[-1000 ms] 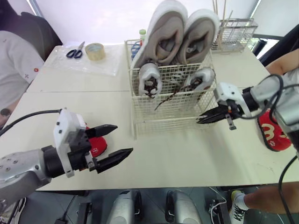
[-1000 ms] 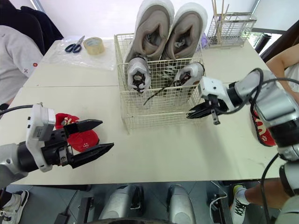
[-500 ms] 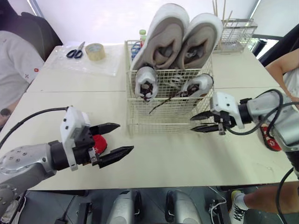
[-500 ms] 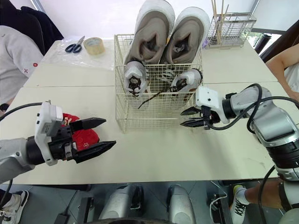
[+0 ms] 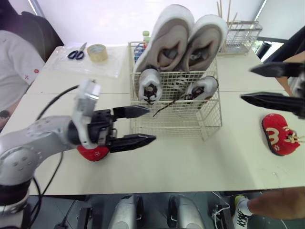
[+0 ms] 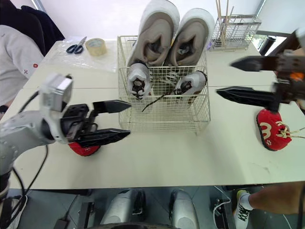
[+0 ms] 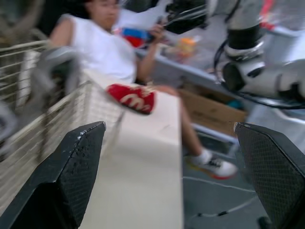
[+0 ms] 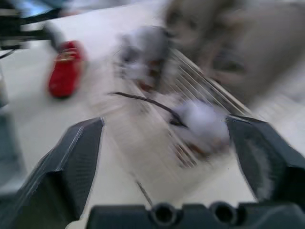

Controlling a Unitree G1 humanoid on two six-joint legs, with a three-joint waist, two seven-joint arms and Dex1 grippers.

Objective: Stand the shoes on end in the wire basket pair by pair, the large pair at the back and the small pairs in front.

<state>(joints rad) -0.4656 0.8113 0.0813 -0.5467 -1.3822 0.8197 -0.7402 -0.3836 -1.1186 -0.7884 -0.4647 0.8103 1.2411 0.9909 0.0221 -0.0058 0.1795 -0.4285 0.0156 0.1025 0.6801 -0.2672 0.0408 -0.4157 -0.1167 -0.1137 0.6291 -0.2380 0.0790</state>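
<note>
The wire basket (image 5: 174,114) stands mid-table. Two large grey shoes (image 5: 167,40) stand on end at its back, and a small white pair (image 5: 150,86) stands in front of them, a dark lace hanging between. My left gripper (image 5: 151,124) is open and empty, its tips at the basket's front left corner. One red shoe (image 5: 93,152) lies on the table under my left arm. The other red shoe (image 5: 279,134) lies at the right. My right gripper (image 5: 246,84) is open and empty, raised right of the basket and above that shoe.
Scissors (image 5: 76,53) and a tape roll (image 5: 96,51) lie on a plastic sheet at the back left. A small wire rack (image 5: 240,34) stands at the back right. One person sits at the left edge (image 5: 14,62), another past the table's right end (image 7: 105,47).
My right gripper opened wide and drew back from the basket's front right to the right and up. My left arm swung right, off the red shoe and toward the basket.
</note>
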